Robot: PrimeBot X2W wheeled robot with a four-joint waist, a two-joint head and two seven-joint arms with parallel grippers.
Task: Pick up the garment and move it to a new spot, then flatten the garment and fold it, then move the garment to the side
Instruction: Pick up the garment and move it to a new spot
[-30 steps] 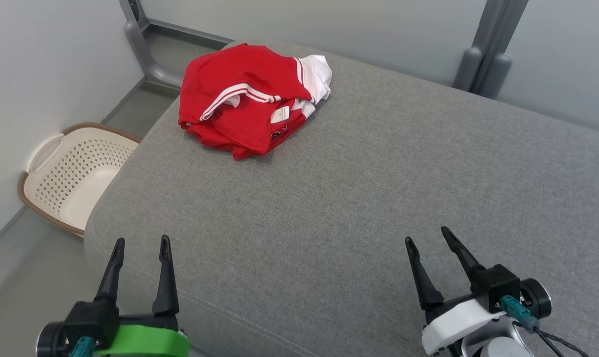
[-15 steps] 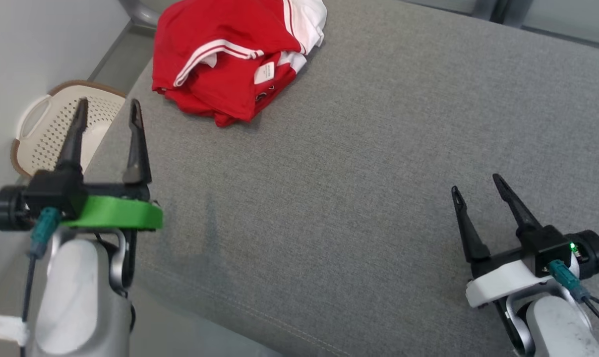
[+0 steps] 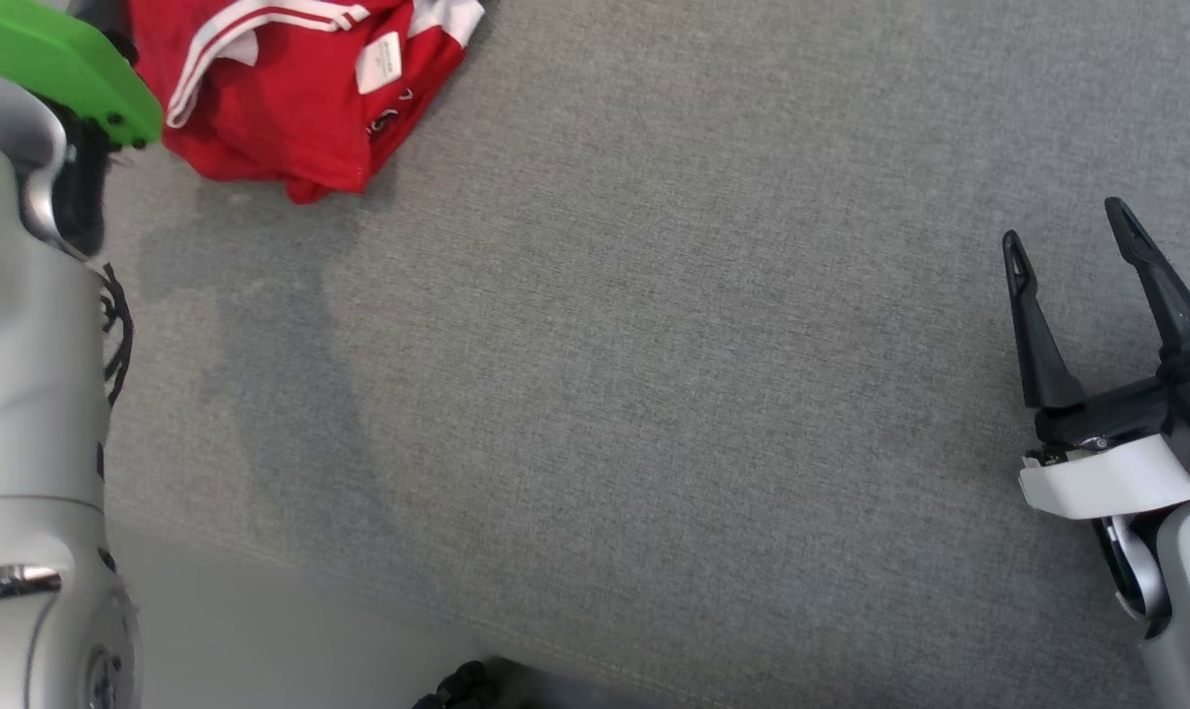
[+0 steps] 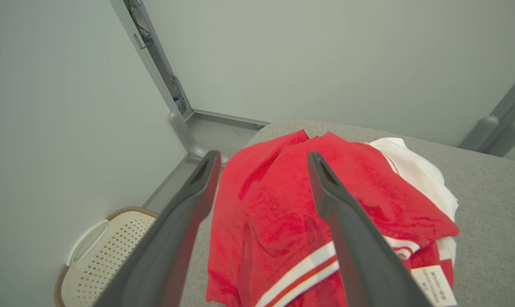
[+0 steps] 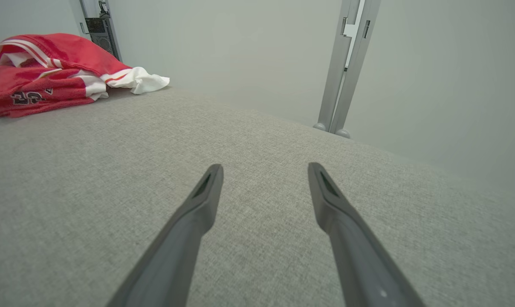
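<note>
Head view: a crumpled red garment with white stripes lies on the grey cushion at the upper left corner, its white label facing up. The left arm rises along the left edge, its green wrist plate just beside the garment. The right gripper hangs over bare cushion at the far right, well apart from the garment, fingers spread and empty. Left wrist view: the left gripper has its fingers wide apart with nothing between them. The garment is seen past them, red folds in the gap and white cloth to the right. Whether the tips touch the cloth cannot be told. A pale perforated basket stands on the floor beside the cushion, lower left. Right wrist view: the right gripper's parted fingers point across empty cushion, the garment sits far off at the upper left, and a grey post stands against the wall beyond.
</note>
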